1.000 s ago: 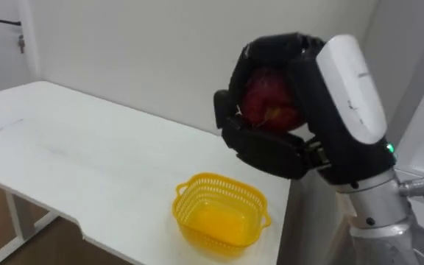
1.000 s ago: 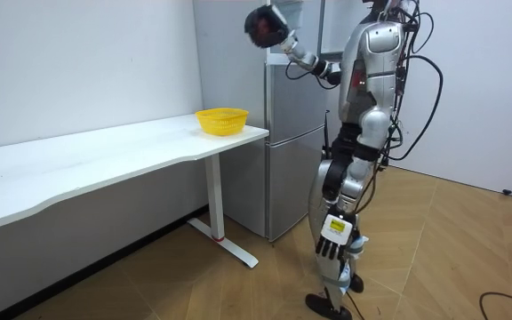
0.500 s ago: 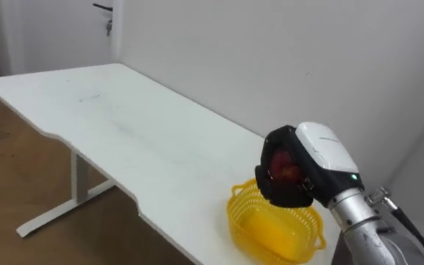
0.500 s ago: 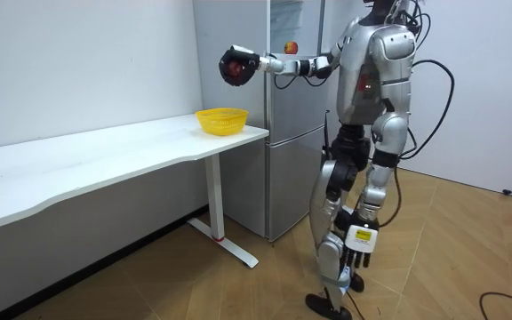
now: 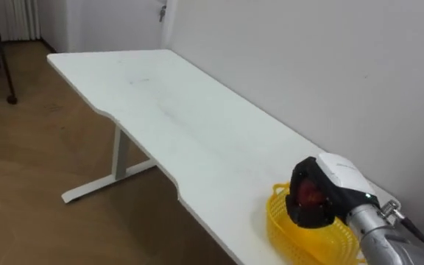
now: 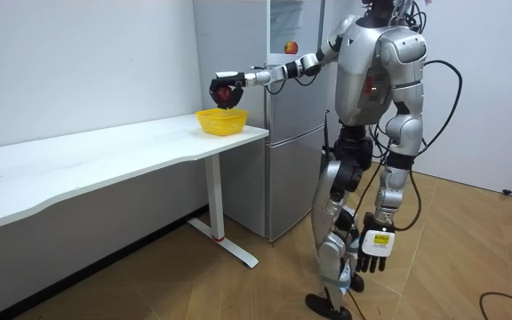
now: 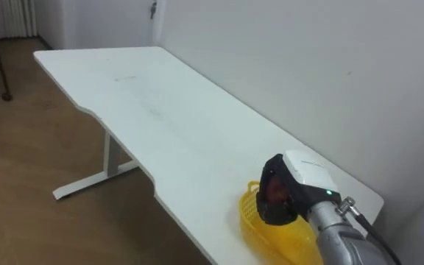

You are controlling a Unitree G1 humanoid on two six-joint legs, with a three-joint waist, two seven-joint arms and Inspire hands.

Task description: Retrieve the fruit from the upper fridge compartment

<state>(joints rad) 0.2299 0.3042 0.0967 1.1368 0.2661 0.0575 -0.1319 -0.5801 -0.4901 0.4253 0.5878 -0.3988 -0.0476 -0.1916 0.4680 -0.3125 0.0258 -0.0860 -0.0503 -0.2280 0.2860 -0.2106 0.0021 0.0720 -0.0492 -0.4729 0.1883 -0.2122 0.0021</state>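
One second has brought the right hand (image 5: 335, 182) down from high beside the fridge (image 6: 283, 133) to the lower right of the left eye view, where it hangs just over the yellow basket (image 5: 272, 221) at the near end of the white table (image 5: 182, 125). The table's wider sweep in the eye views is the head turning, not the furniture moving. The hand's dark fingers are curled round a red apple (image 5: 312, 196), which sits in the palm facing the camera, directly above the basket's opening and seemingly not yet resting in it. That suggests the fetching from the fridge is done and only the setting-down is left: a little more lowering, then letting go. The apple is round, so it has no long axis to speak of, and the fingers cover too much of it to tell which way its stem points. In the room view the left hand (image 6: 376, 252) hangs at the robot's side, low in the frame, fingers straight and holding nothing.
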